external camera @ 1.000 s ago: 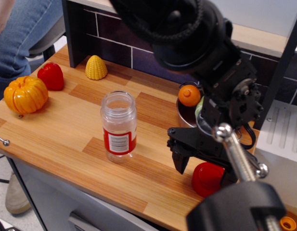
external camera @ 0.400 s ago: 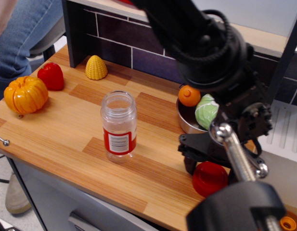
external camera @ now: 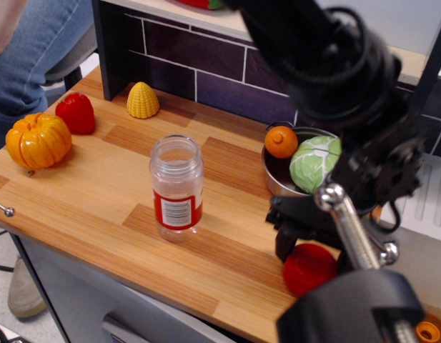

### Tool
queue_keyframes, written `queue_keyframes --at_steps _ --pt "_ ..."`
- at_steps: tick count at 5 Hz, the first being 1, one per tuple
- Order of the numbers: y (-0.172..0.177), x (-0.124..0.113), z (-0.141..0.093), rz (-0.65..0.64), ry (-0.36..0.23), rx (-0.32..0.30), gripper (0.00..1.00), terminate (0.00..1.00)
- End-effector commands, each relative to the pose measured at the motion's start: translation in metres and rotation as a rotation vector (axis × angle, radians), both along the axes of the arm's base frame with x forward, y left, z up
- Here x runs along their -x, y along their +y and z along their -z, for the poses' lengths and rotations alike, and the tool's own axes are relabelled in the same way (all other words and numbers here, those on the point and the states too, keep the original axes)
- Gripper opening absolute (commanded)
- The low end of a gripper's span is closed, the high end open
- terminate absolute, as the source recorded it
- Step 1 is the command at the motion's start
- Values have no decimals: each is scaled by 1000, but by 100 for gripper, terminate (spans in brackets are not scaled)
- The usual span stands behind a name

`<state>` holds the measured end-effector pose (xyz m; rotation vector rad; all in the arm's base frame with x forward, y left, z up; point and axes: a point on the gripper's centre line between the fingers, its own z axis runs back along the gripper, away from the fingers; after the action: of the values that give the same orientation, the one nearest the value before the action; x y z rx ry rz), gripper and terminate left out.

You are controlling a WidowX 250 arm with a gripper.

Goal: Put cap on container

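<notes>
The container [external camera: 176, 187] is a clear jar with a red-and-white barcode label. It stands upright and open-mouthed near the middle of the wooden counter. The red cap [external camera: 309, 269] lies at the counter's front right edge, looking blurred. My black gripper [external camera: 300, 246] is low over the cap, well to the right of the jar. One finger [external camera: 283, 244] stands against the cap's left side. The other finger is hidden behind a metal rod in the foreground, so I cannot tell whether the jaws grip the cap.
A steel pot [external camera: 279, 180] behind the gripper holds a green cabbage [external camera: 314, 163] and an orange [external camera: 281, 141]. A pumpkin [external camera: 38, 140], a red pepper [external camera: 76, 112] and a corn cob [external camera: 143, 99] sit at the left and back. A dark brick-pattern wall [external camera: 206, 64] runs along the rear.
The arm has swung right, uncovering the cabbage in the pot. The gripper has moved right and come down around the cap, which has shifted slightly. The jar has not moved.
</notes>
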<state>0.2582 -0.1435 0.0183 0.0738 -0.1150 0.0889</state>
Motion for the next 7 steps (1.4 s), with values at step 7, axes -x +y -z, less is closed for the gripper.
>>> queue_keyframes --at_steps 7 --pt "123 -15 -99 416 8 25 0 0"
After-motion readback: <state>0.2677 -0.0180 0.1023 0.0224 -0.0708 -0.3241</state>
